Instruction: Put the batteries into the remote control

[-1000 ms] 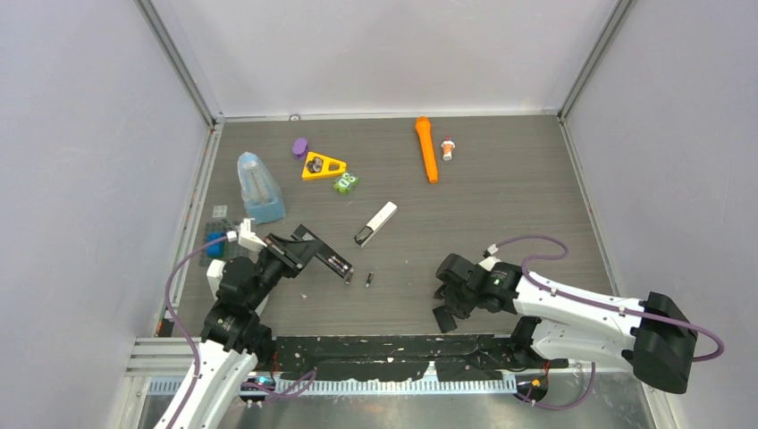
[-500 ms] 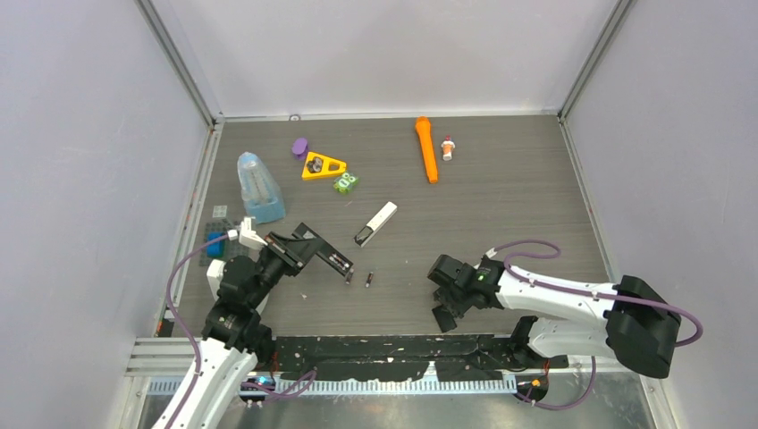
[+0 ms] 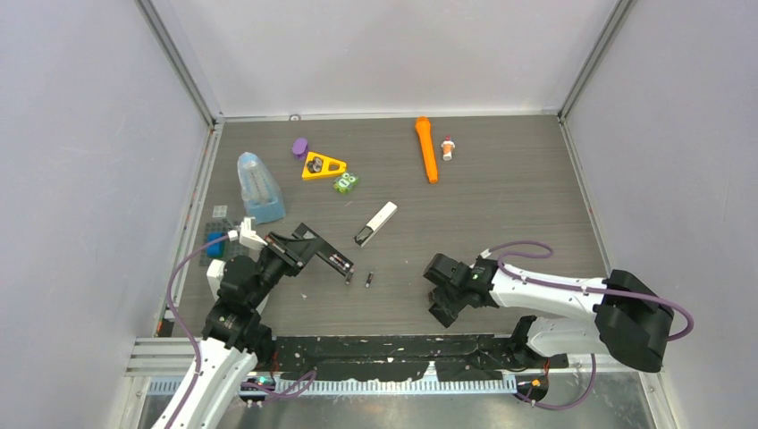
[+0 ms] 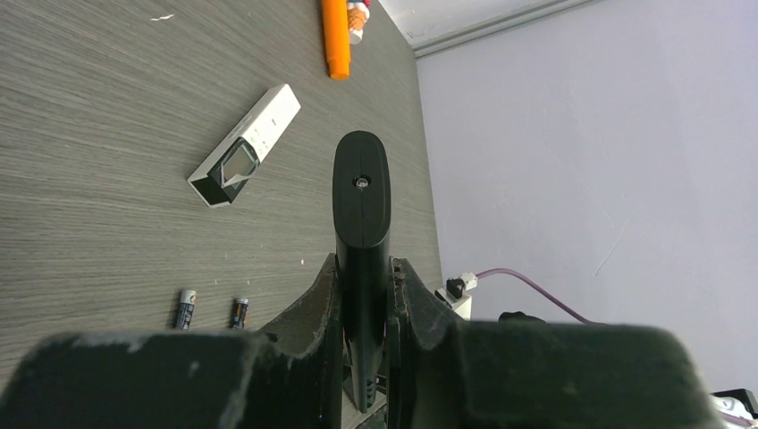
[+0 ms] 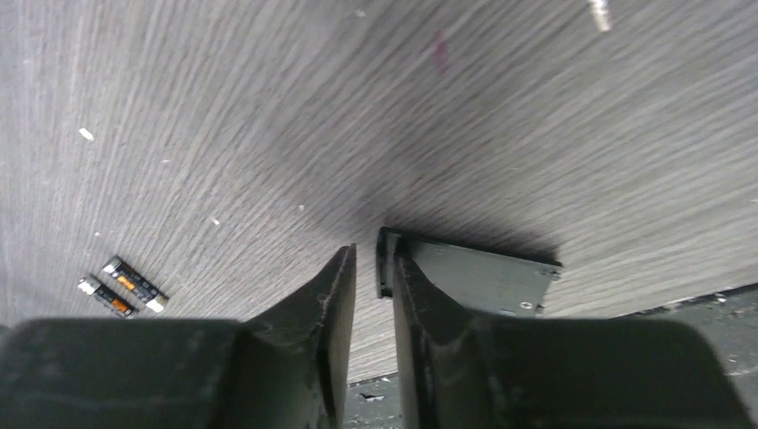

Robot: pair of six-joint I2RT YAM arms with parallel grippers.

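One black plate (image 5: 474, 279) edge sits inside your right claw (image 5: 372, 261), jaws narrow; so shallow a bite may slip.

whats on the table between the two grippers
Two batteries lie side by side between the left gripper and the right gripper; the top view shows it.

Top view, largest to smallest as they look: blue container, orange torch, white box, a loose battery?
1. blue container, clearly largest.
2. orange torch
3. white box: nearly alike, the torch slightly longer though farther away.
4. battery, clearly smallest.
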